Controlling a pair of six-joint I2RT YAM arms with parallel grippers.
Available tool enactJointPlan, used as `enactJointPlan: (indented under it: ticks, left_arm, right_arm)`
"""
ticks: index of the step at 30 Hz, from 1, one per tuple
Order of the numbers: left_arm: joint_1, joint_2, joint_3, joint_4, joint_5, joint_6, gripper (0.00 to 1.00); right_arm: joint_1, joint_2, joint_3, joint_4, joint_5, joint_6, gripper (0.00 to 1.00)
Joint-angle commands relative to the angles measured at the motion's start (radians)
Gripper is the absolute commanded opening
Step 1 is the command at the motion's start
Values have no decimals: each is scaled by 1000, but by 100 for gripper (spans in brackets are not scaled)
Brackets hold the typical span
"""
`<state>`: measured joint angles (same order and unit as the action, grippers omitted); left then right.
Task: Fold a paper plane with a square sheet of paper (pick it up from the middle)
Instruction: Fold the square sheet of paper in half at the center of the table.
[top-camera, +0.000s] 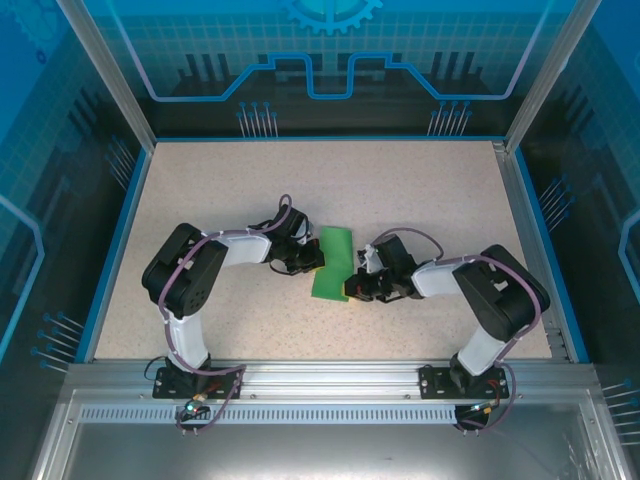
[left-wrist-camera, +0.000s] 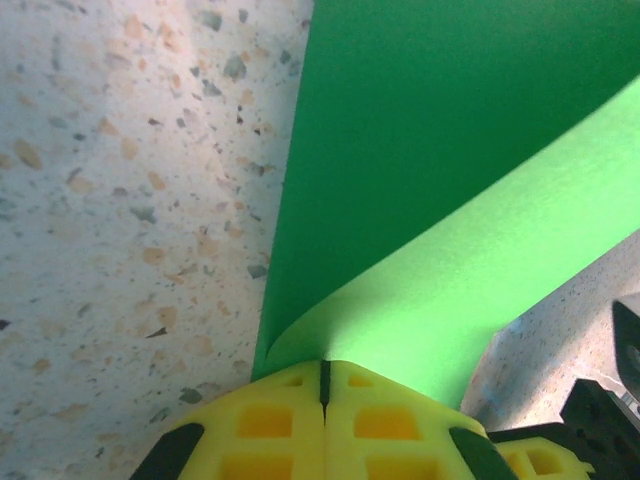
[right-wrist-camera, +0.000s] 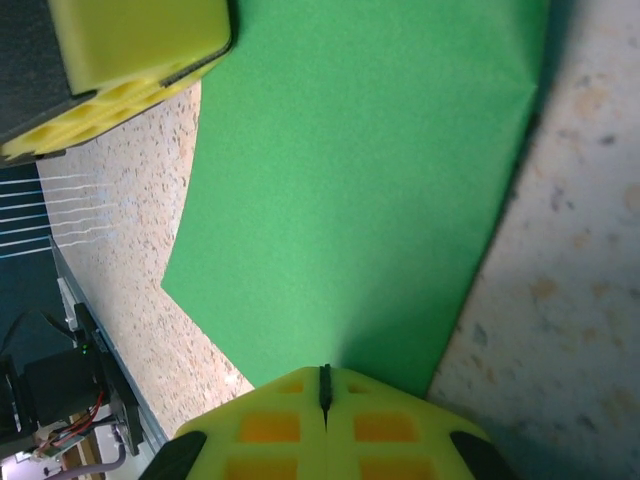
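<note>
Mid-fold at the centre of the table (top-camera: 420, 190): I judge this to be one of the first long folds of the plane, with the square sheet of paper (top-camera: 333, 262) doubled over into a narrow green strip lying between my two arms. My left gripper (top-camera: 308, 262) is closed, its yellow fingers (left-wrist-camera: 270, 430) pressed together with no gap, pinching the strip's left edge where the upper layer curls up and over in a loose arch instead of lying flat. My right gripper (top-camera: 357, 289) is likewise closed, meeting the sheet at its near right corner; from the right wrist camera the green surface runs straight into the shut fingertips, so I take it as gripped there too. No pointed dart shape is formed yet. The next move, as I read it, calls for laying the arched layer down square on the lower one, edges matched, then pressing along the bend to set a sharp crease without dragging the paper askew.
</note>
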<state>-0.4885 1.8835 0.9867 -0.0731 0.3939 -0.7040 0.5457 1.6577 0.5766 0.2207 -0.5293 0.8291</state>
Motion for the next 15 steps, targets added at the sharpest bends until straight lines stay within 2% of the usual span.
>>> enactJointPlan:
  ticks: [1, 15]
  left_arm:
    - [-11, 48, -7, -82, -49, 20, 0]
    - [-11, 45, -5, -88, -52, 25, 0]
  right_arm:
    - [14, -57, -20, -40, 11, -19, 2]
    - [34, 38, -54, -96, 76, -58, 0]
